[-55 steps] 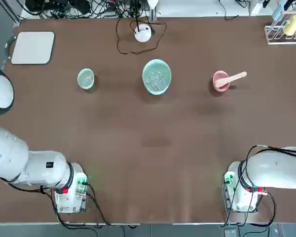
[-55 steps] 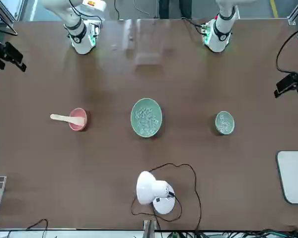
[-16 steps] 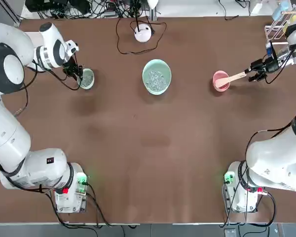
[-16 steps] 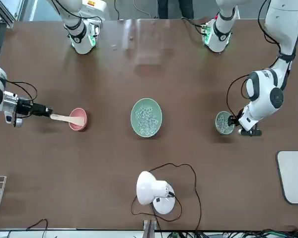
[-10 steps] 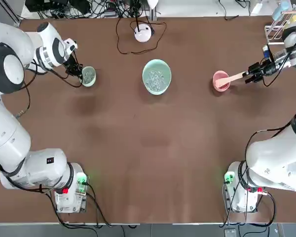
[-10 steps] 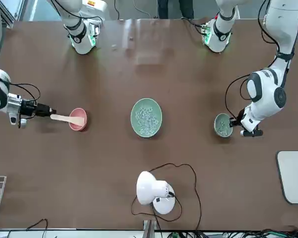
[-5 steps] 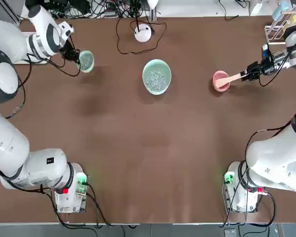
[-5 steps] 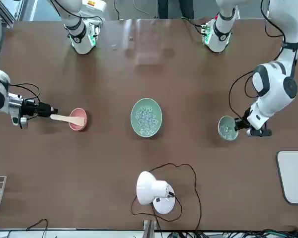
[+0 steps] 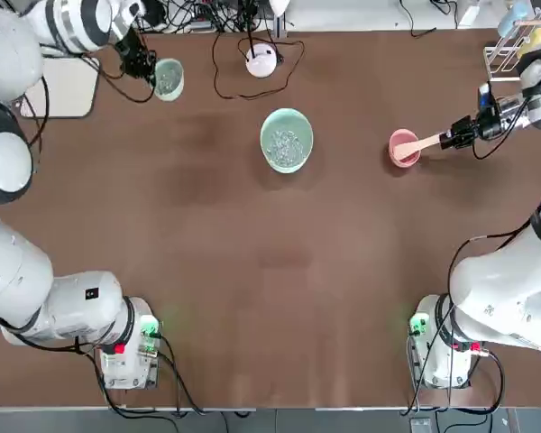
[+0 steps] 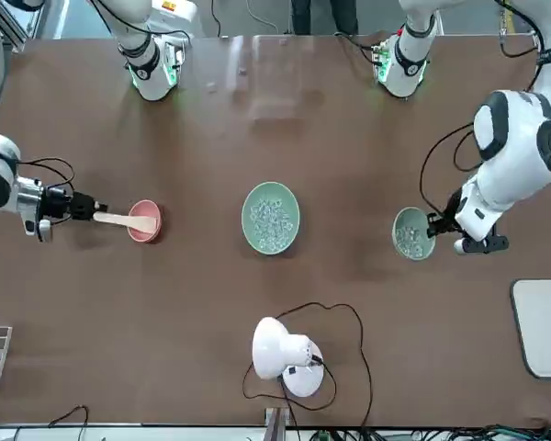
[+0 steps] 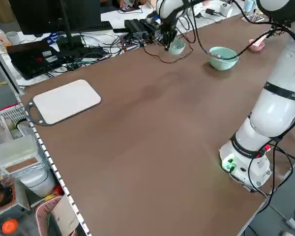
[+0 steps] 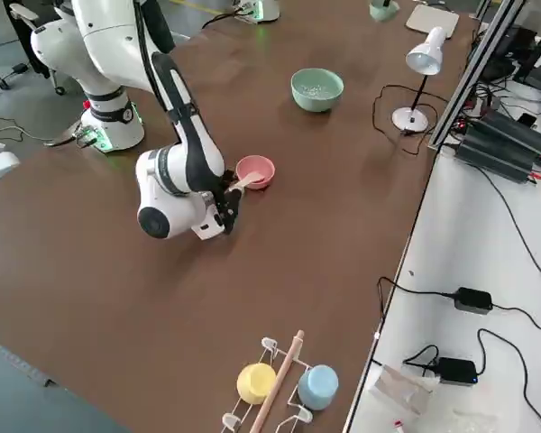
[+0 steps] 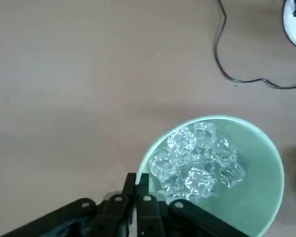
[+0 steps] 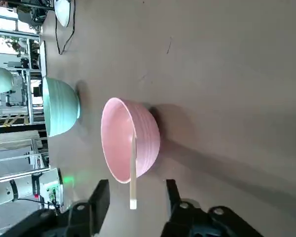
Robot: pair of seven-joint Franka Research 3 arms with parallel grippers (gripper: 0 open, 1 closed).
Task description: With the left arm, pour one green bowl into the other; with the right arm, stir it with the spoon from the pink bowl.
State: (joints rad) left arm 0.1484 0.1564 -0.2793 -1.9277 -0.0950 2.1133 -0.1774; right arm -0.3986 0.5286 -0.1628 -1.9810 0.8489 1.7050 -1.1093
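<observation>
Brown table [image 9: 279,262], wide mint bowl [image 9: 287,141], pink bowl [image 9: 403,148], white lamp [image 10: 298,358], white board [image 10: 542,328]

white rounded arms [image 9: 13,262] with dark grey joint caps, looping black cables [image 9: 50,347], black fingers [image 14: 101,200] with silver screws.

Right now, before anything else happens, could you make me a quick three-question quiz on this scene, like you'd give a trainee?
1. Multiple choice: What does the left gripper have hold of?
A) the spoon
B) the small green bowl
C) the wide green bowl

2. True or false: The spoon is lying inside the wide green bowl.

3. Fill in the blank: The right gripper has its fingers spread on either side of the spoon's ______, which sticks out over the rim of the pink bowl.

Key: 1. B; 2. False; 3. handle
</observation>
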